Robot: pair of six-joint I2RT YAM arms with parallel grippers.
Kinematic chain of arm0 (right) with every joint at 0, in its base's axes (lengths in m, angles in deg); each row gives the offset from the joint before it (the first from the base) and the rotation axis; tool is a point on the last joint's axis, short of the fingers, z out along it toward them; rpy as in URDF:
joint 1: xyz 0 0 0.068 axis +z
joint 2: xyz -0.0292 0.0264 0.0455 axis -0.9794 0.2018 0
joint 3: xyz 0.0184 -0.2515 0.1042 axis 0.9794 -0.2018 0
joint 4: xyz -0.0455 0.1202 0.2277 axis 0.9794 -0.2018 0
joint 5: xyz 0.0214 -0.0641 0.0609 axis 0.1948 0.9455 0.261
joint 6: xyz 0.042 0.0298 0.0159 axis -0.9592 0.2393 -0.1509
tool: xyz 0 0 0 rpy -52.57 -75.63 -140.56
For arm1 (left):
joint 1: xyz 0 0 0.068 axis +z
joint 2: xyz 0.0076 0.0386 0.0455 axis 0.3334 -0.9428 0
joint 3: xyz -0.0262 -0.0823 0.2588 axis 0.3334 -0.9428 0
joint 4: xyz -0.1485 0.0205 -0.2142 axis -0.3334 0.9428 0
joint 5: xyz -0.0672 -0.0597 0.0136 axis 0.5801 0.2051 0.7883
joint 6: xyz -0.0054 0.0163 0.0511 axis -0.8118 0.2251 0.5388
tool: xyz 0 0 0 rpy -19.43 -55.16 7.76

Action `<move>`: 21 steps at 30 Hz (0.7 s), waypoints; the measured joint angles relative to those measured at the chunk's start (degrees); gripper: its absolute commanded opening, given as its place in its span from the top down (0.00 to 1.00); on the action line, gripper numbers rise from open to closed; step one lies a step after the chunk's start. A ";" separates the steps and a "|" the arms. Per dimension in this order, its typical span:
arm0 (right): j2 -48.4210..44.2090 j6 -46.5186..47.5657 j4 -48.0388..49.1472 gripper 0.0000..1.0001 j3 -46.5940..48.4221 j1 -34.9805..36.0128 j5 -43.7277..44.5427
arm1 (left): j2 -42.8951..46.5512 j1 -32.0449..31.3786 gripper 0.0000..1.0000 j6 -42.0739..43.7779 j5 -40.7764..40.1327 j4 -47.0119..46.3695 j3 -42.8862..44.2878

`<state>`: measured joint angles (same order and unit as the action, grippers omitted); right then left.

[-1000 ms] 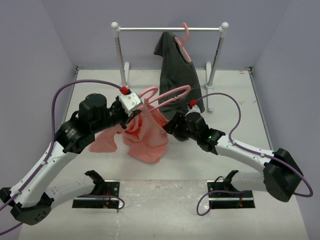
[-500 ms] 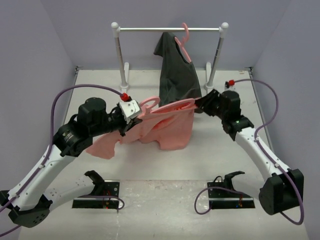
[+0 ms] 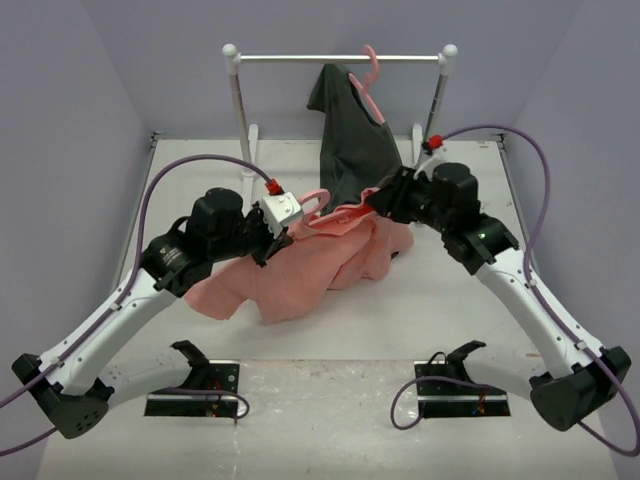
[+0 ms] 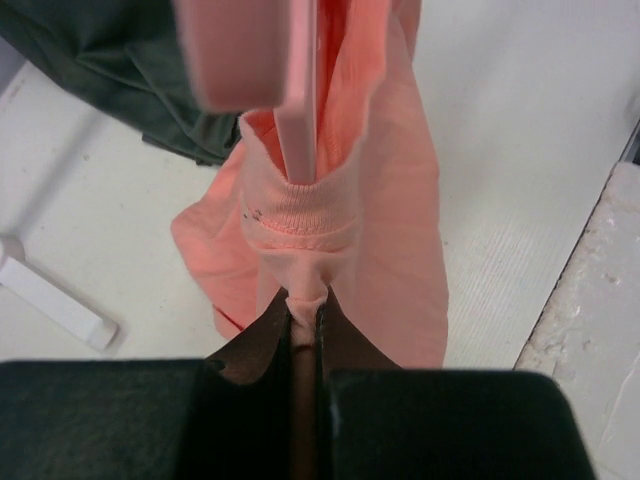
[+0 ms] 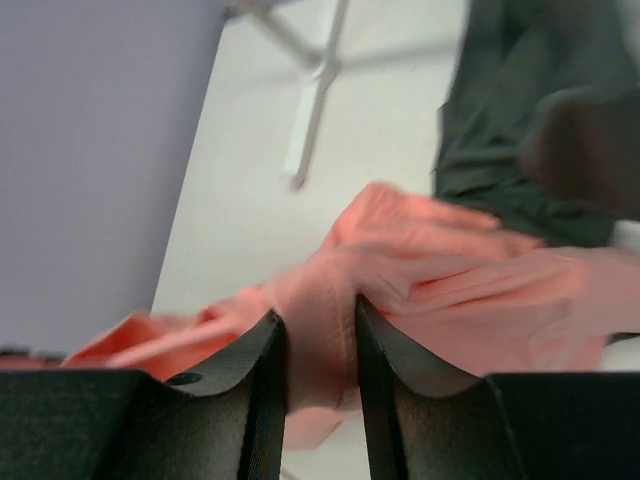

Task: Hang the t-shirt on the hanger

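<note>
T-shirt [image 3: 300, 275], salmon pink, drapes between two robot arms over the white surface [image 3: 400, 320], its neckband threaded by the thin pink hanger [image 3: 340, 213]. The left gripper [image 4: 305, 312] is pressed together on the hanger's bar, with a fold of fabric caught at its tips just below the neckband. The right gripper [image 5: 318, 335] pinches a wad of the t-shirt near the hanger's other end (cloth fills the narrow gap between its jaws). Behind, a dark grey shirt [image 3: 352, 140] hangs on a second hanger [image 3: 368, 75] from the rack [image 3: 340, 58].
</note>
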<state>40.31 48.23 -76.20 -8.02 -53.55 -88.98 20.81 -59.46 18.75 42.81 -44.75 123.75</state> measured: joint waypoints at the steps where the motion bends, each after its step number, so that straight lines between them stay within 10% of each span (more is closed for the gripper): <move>1: 1.17 0.26 -0.81 0.33 0.81 3.26 0.53 | -0.64 0.00 1.00 -1.43 -0.53 -0.90 -0.02; 11: 4.57 4.89 -13.47 0.11 5.95 13.94 11.82 | -0.79 2.52 1.00 -9.37 -0.32 -16.78 -9.32; 21: -16.72 23.35 -7.90 0.11 1.19 7.03 1.26 | -5.95 13.52 1.00 -15.05 26.33 -30.98 -15.00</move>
<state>23.59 71.58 -84.10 -6.83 -46.52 -87.73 14.86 -45.94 3.71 69.14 -75.73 108.76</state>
